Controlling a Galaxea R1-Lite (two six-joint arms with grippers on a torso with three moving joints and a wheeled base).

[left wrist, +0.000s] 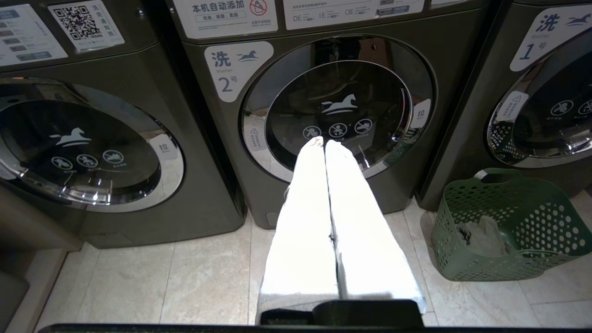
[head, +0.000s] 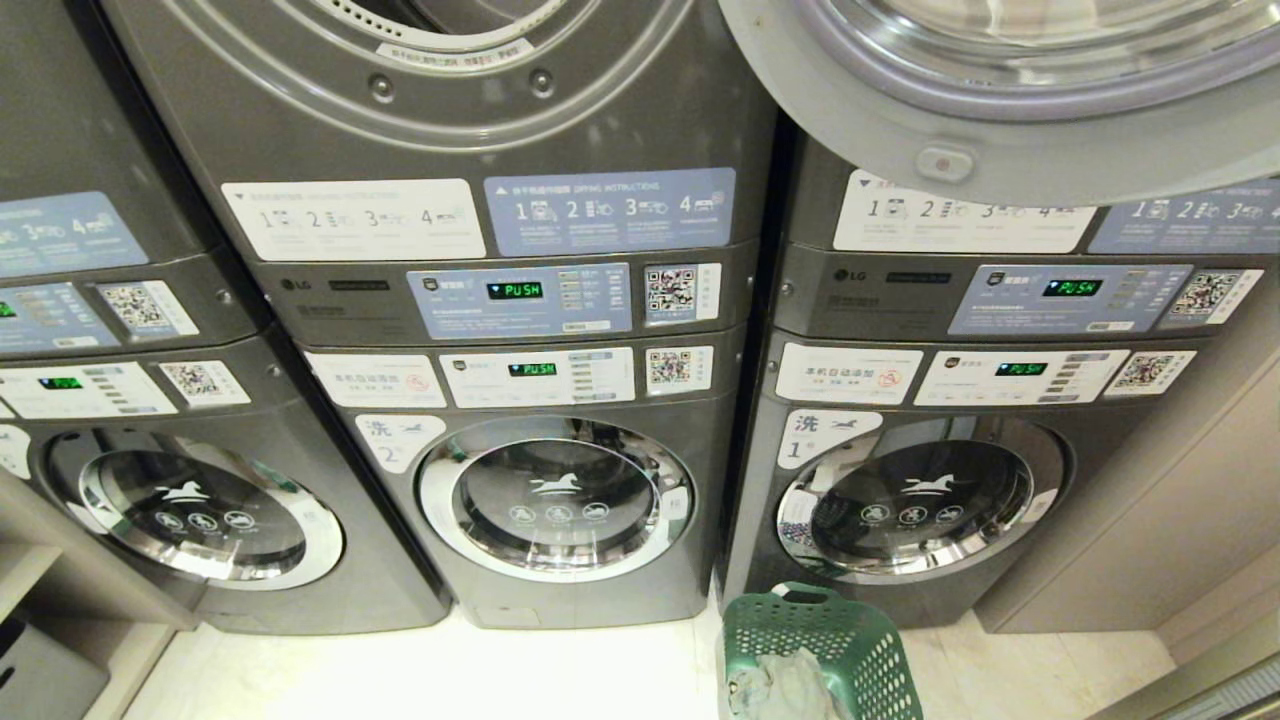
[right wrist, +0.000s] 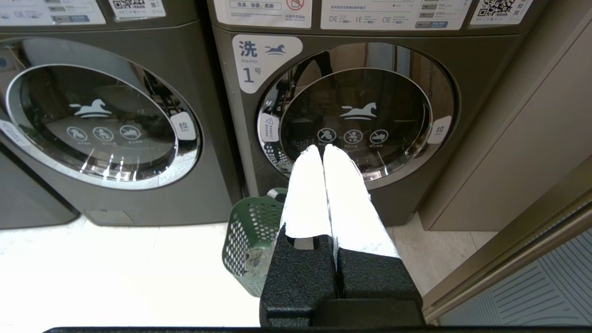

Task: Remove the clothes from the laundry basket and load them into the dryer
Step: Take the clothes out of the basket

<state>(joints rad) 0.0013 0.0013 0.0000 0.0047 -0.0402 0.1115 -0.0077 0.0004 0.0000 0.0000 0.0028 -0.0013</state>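
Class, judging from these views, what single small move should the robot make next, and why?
Probably lower the right gripper toward the basket. Both it and the left gripper are shut and empty, facing the washers. The clothes lie in the basket on the floor, and the dryer above already stands open.

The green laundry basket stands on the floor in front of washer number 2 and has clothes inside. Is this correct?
Not quite. The laundry basket stands in front of washer number 1, not number 2; the head view shows this. It is on the floor, and the clothes are inside it.
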